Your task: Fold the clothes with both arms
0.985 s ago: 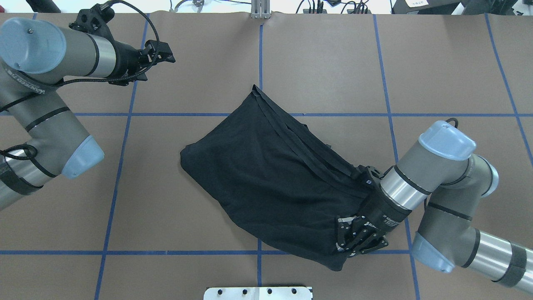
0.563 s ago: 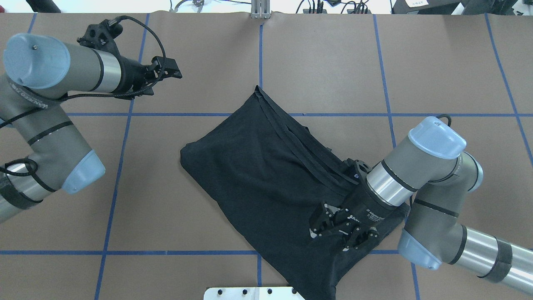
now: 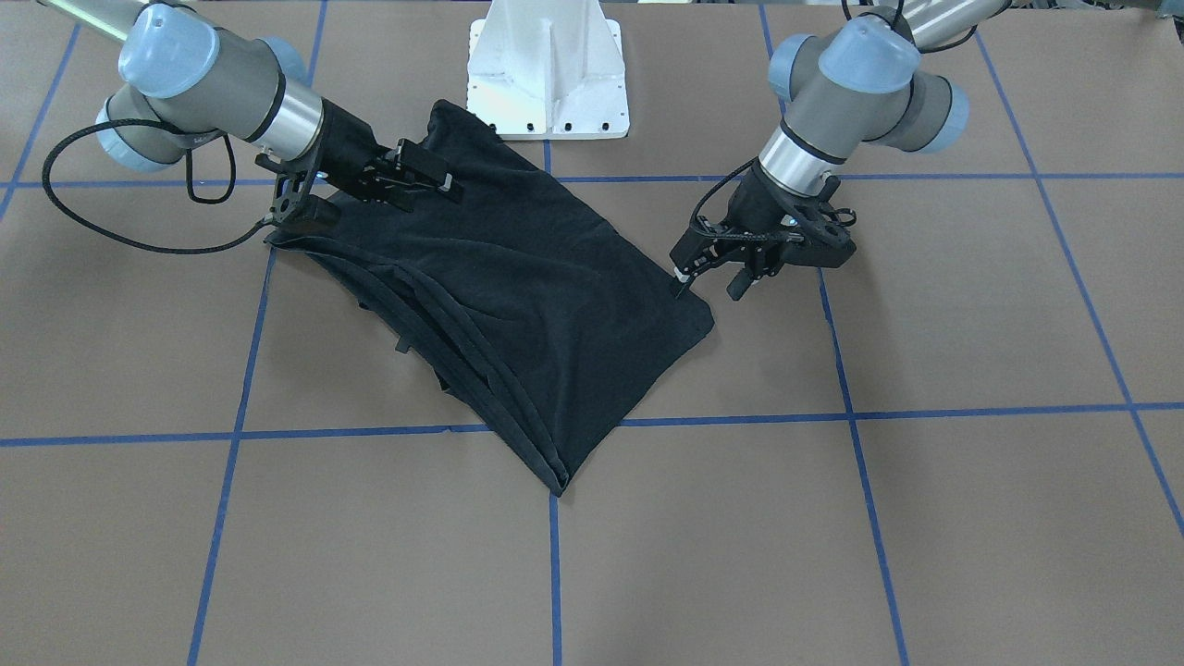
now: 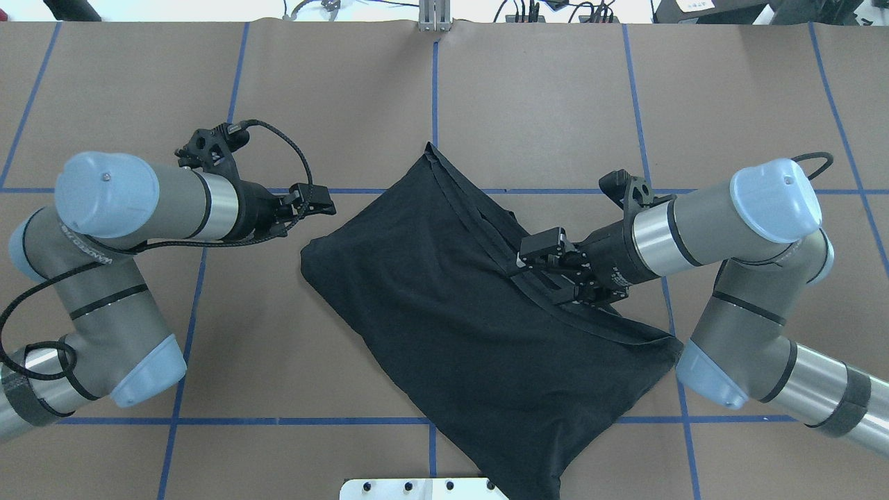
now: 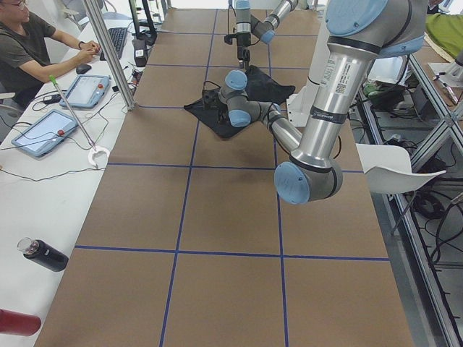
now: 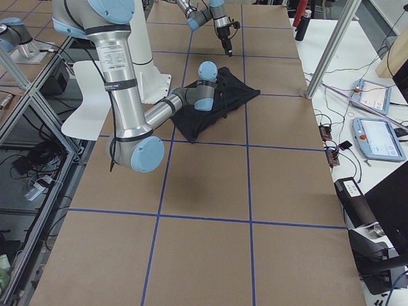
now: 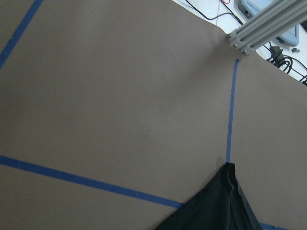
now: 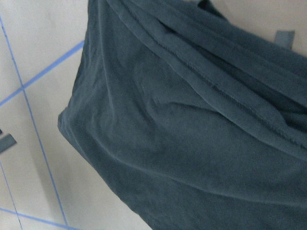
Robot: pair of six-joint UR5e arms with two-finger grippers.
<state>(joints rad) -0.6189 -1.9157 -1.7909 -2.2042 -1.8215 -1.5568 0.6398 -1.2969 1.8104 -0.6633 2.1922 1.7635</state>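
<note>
brown taped table [image 4: 555, 104] under black t-shirt [image 4: 444, 312]

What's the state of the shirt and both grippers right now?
shirt: folded over, lying on the table, held by neither gripper.
left gripper: jaws open, empty, just off the shirt's corner.
right gripper: jaws open, empty, over the shirt's layered hems.

Brown table [image 4: 542, 104] gridded with blue tape [image 4: 435, 90]; along one long side, white desk [image 5: 36, 195] with tablets [image 5: 42, 134], seated person [image 5: 29, 40]; along the other, white robot base.
</note>
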